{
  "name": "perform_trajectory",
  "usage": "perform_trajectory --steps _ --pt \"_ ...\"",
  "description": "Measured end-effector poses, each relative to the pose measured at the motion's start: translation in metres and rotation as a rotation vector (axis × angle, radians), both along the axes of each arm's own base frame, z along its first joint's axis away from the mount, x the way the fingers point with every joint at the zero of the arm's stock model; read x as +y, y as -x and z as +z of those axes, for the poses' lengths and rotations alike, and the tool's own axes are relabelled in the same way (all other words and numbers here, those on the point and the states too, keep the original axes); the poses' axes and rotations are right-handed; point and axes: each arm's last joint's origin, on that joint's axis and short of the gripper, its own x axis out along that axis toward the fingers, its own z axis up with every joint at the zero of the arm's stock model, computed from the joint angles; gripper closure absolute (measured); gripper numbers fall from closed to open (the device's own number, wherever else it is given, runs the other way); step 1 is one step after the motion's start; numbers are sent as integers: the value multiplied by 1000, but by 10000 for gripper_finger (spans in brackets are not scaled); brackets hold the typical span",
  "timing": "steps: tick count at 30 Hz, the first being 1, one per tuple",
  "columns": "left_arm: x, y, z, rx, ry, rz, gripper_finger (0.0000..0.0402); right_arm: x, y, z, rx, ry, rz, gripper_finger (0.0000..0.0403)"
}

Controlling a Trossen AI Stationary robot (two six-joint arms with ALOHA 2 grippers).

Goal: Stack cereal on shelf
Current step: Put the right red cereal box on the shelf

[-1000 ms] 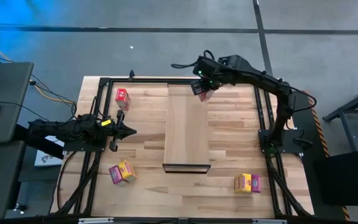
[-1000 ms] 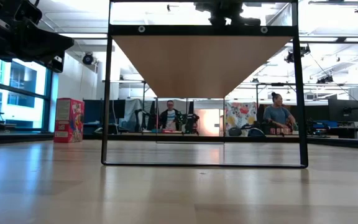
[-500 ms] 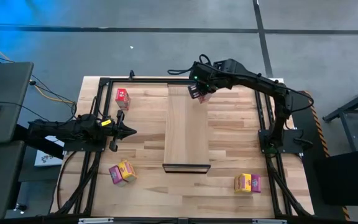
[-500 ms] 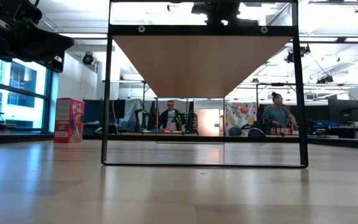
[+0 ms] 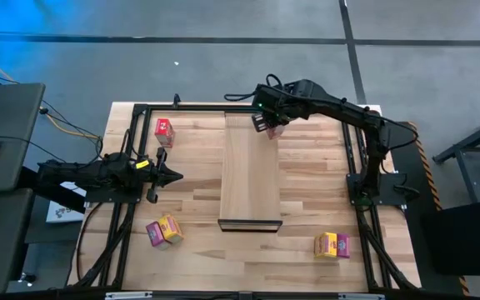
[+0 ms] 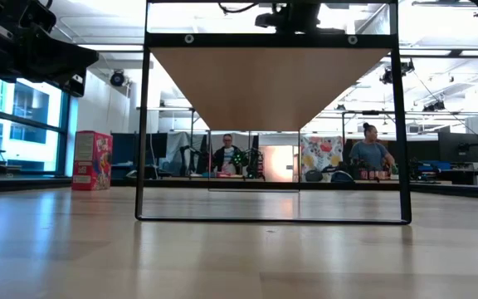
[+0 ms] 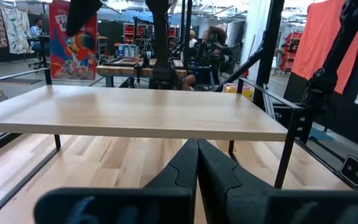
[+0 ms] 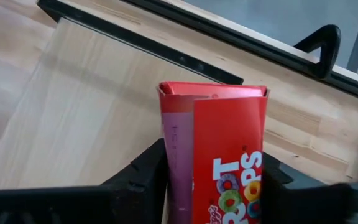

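Observation:
My right gripper is shut on a red cereal box over the far end of the shelf, a long light plank on a dark frame. From the left wrist view the same box shows just beyond the plank's far end. My left gripper waits shut at the table's left side, level with the shelf. A second red box stands on the table at the far left. Yellow and pink pairs rest on the table near left and near right. My right gripper pinches the red box between its two fingers, one on each opposite side, at the end nearer the wrist. The fingers come from above, slanting down. The box's free end points at the shelf; whether it touches the plank I cannot tell.
A black tube frame runs around the tabletop, with a bar along the far edge behind the shelf. The shelf stands on thin dark legs. People sit in the room beyond. Bare wood lies on both sides of the shelf.
My right gripper has lowered the red box a little over the plank's far end. It has stayed shut on the box.

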Motion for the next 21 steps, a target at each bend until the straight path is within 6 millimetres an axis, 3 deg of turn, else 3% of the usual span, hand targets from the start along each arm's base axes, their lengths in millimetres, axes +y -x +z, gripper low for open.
perform_trajectory --steps 15,21 --pt "0 0 0 0 0 0 402 -2 -5 -5 -2 -10 -26 177" --pt "0 0 0 0 0 0 401 -2 -8 -5 -47 -36 -21 164"
